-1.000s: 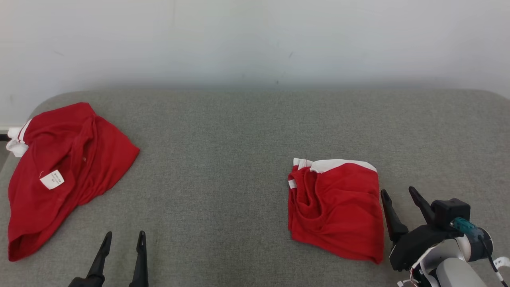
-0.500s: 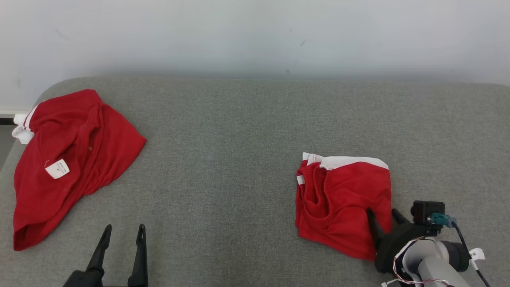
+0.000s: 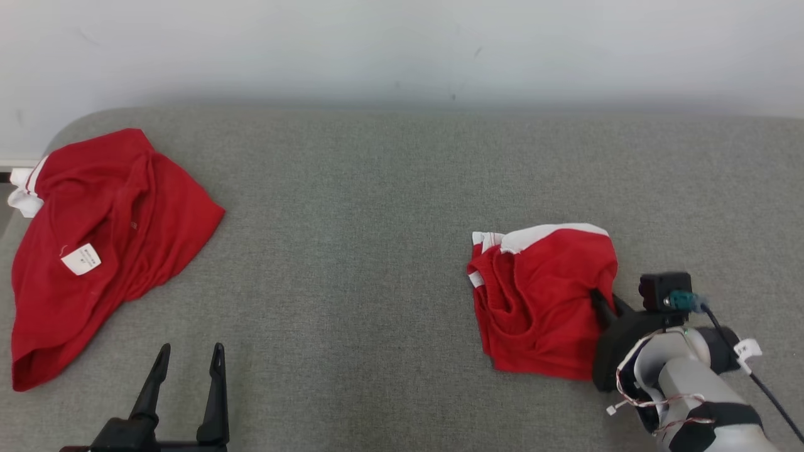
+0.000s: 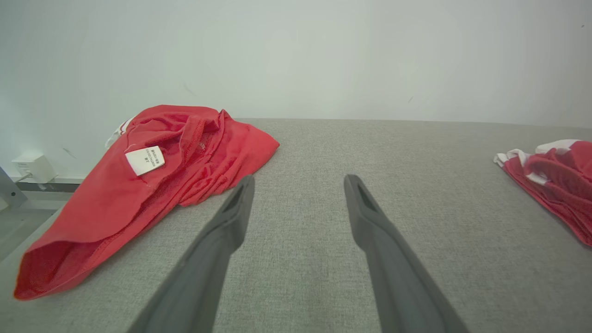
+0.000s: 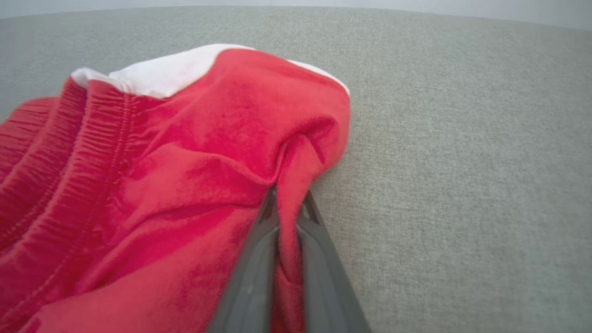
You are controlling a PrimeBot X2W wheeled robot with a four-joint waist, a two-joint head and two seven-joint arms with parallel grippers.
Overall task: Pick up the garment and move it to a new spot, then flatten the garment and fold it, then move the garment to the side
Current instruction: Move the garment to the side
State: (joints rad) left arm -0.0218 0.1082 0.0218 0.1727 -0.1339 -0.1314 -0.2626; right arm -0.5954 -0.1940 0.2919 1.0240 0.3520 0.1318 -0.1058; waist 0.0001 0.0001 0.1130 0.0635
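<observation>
A folded red garment (image 3: 540, 301) with white trim lies on the right half of the grey surface. My right gripper (image 3: 604, 304) is shut on its right edge, and a ridge of red cloth is pinched between the two fingers (image 5: 289, 203) in the right wrist view. The same folded garment (image 4: 555, 178) appears at the far right of the left wrist view. My left gripper (image 3: 186, 358) stands open near the front left, fingers (image 4: 236, 203) apart over bare surface, touching nothing.
A second red garment (image 3: 94, 245), crumpled and showing a white label (image 3: 81, 258), lies at the left end of the grey padded surface (image 3: 352, 251). A pale wall (image 3: 402, 50) runs behind. The surface's left edge (image 3: 56, 135) curves off beside that garment.
My right gripper moved in from beside the folded garment onto its right edge and shut on the cloth, bunching it. The head camera shifted. The left gripper stayed put.
</observation>
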